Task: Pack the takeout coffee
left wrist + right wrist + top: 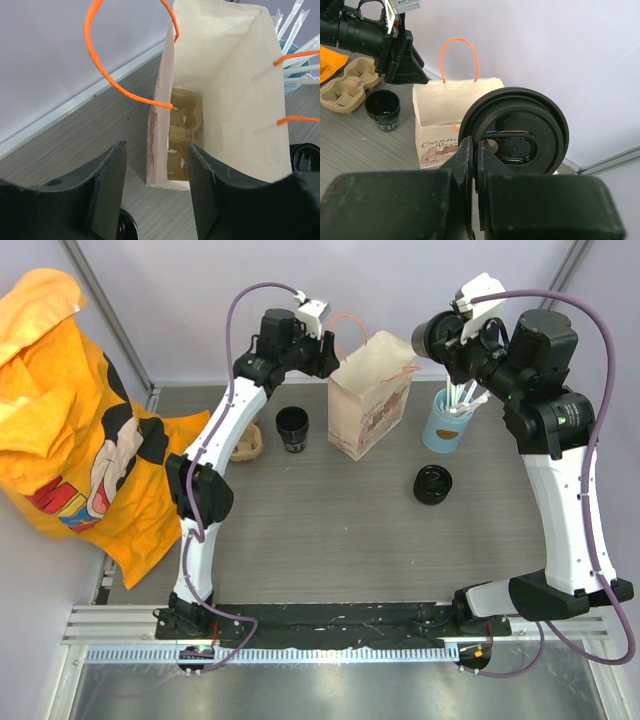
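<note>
1. Reading the print on the paper bag [368, 405]: "Cream" is legible. The second line starts with "B" and the rest is covered.
2. Takeout coffee [530, 125]: a glossy black round lid with an oval recess faces the right wrist camera. The cup body behind it cannot be made out. It is held in the air just right of the bag's top.
3. Right hand [476, 150]: clamped shut on the lid's edge.
4. Left hand [155, 150]: fingers parted, gripping nothing, just left of the bag's open mouth.
5. Tabletop [330, 510]: grey wood grain, with pale lavender walls behind the bag.
</note>
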